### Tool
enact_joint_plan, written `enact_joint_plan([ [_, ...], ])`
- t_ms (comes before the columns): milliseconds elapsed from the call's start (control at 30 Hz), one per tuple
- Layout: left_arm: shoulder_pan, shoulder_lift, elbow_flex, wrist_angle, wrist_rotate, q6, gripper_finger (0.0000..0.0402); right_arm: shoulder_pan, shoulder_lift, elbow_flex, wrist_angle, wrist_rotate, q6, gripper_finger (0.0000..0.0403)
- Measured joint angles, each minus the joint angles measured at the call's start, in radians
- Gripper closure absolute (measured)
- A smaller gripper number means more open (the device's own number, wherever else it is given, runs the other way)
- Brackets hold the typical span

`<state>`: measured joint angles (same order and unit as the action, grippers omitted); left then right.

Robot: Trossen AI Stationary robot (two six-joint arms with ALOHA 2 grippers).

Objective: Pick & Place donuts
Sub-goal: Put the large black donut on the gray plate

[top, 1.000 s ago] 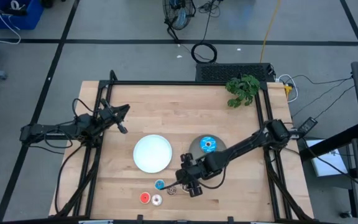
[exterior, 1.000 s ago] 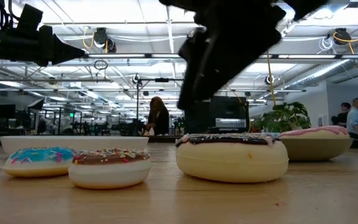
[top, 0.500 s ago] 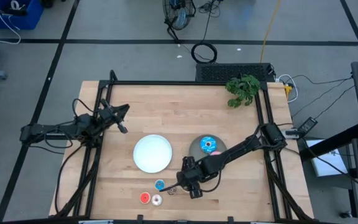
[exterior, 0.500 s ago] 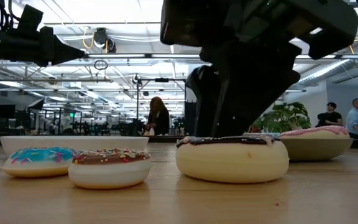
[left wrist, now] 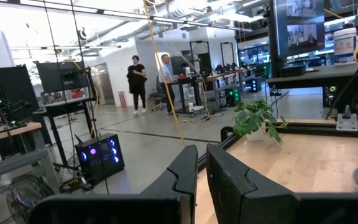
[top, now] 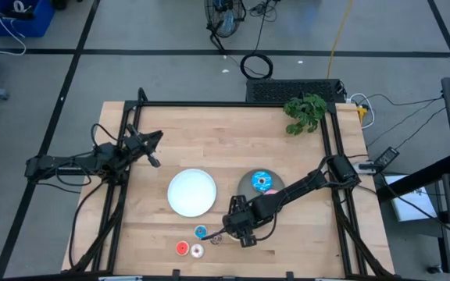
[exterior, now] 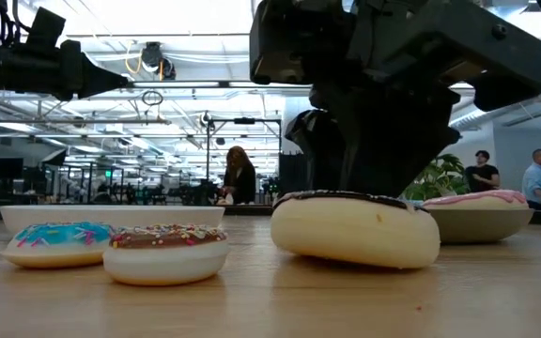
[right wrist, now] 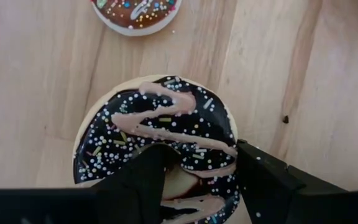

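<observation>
Grasping tilted brown donut [right wrist: 157, 149], right gripper [right wrist: 194, 177] near table front edge [top: 233, 269]; left gripper [left wrist: 202, 163] clenched.

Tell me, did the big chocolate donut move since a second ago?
Yes. In the low view the chocolate donut lay flat on the table; now its left edge is tipped up off the wood, with the right gripper down on it.

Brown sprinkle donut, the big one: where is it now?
High view: near the table's front edge, right of the small donuts, under the right gripper; the large brown donut sits tilted in the low view.
</observation>
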<state>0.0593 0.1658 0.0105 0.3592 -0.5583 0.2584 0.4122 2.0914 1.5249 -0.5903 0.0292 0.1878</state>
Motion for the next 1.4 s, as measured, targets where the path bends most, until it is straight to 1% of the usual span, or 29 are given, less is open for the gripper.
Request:
enact_joint_plan([
  [200,0.0,0.0,0.0,0.0,0.0,-0.001,0.036,0.002,-0.003,0.0,0.002,0.012,-0.024,0.0229],
  [333,0.0,0.0,0.0,-0.001,0.0,-0.001,0.036,0.002,-0.003,0.0,0.018,0.025,-0.041,0.0221],
  [467,0.0,0.0,0.0,-0.001,0.0,-0.001,0.036,0.003,-0.003,-0.001,0.014,0.05,-0.05,0.0202],
  [600,0.0,0.0,0.0,-0.004,0.0,-0.001,0.036,0.003,-0.003,-0.001,0.014,0.075,-0.051,0.0176],
  [700,0.0,0.0,0.0,-0.005,0.001,-0.001,0.036,0.002,-0.003,-0.001,0.01,0.07,-0.041,0.0158],
  [833,0.0,0.0,0.0,-0.005,0.001,-0.001,0.036,-0.006,-0.003,-0.001,-0.014,0.0,-0.001,0.0151],
  [933,0.0,0.0,0.0,-0.005,0.001,-0.001,0.036,-0.007,-0.003,-0.001,-0.019,-0.027,0.003,0.0159],
  [1100,0.0,0.0,0.0,-0.007,0.002,0.0,0.036,-0.006,0.005,-0.001,0.003,-0.032,-0.022,0.0186],
  [1233,0.0,0.0,0.0,-0.014,0.001,0.002,0.036,-0.008,0.005,-0.001,0.015,-0.033,-0.044,0.0219],
  [1400,0.0,0.0,0.0,-0.014,0.0,0.002,0.036,-0.016,0.005,-0.002,0.042,-0.04,-0.052,0.0275],
])
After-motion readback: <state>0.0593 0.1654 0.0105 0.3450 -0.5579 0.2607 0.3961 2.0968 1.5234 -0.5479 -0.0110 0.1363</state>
